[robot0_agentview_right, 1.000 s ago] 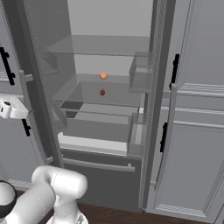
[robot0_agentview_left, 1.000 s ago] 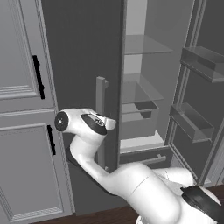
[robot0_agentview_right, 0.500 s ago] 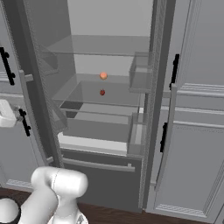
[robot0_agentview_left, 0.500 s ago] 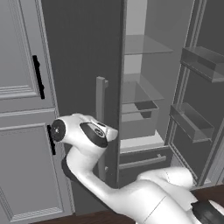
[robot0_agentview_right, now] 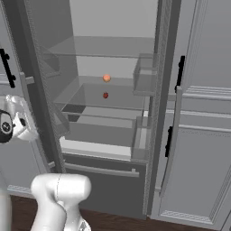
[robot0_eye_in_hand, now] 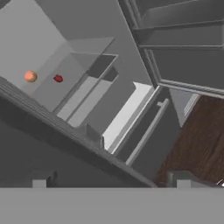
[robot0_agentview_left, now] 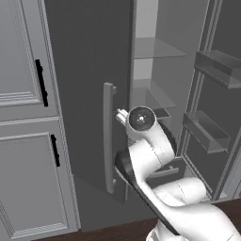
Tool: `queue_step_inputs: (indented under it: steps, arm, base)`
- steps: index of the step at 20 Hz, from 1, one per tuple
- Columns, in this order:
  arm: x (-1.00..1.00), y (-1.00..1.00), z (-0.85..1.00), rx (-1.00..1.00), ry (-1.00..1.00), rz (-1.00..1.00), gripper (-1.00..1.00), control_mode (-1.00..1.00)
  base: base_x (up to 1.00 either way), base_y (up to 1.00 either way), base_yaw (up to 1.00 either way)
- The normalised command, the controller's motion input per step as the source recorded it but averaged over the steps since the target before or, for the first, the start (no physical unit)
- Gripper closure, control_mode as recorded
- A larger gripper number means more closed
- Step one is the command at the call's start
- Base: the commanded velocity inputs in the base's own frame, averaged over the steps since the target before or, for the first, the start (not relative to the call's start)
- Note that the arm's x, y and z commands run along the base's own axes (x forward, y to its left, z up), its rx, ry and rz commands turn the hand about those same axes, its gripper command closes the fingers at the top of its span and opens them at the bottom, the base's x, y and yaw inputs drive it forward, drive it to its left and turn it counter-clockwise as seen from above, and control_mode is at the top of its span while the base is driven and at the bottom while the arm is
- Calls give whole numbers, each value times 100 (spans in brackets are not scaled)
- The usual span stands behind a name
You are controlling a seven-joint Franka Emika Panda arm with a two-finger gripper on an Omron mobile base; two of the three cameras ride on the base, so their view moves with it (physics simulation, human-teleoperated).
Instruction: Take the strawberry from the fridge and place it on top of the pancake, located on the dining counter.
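resting on one glass shelf [robot0_agentview_right: 113, 97] of the open fridge [robot0_agentview_right: 108, 49]: one strawberry [robot0_agentview_right: 105, 95], one orange ball [robot0_agentview_right: 107, 78]; gripper [robot0_eye_in_hand: 111, 183] spread wide, empty

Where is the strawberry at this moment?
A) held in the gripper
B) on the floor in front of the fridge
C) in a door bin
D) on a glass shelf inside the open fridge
D: the small red strawberry sits on a shelf inside the open fridge, beside an orange fruit.
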Motion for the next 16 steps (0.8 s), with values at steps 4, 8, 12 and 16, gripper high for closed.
queue_step_inputs:
  steps: [4,8,12,16]
  arm:
    - [0,-100,46,83,2,-2,-100,-100]
    - [7,-82,22,84,13,5,-100,-100]
    - [73,-13,0,80,27,36,-100,-100]
    - [96,6,0,55,25,48,-100,-100]
  base:
    - [0,0,0]
    - [0,0,0]
    - [0,0,0]
    - [0,0,0]
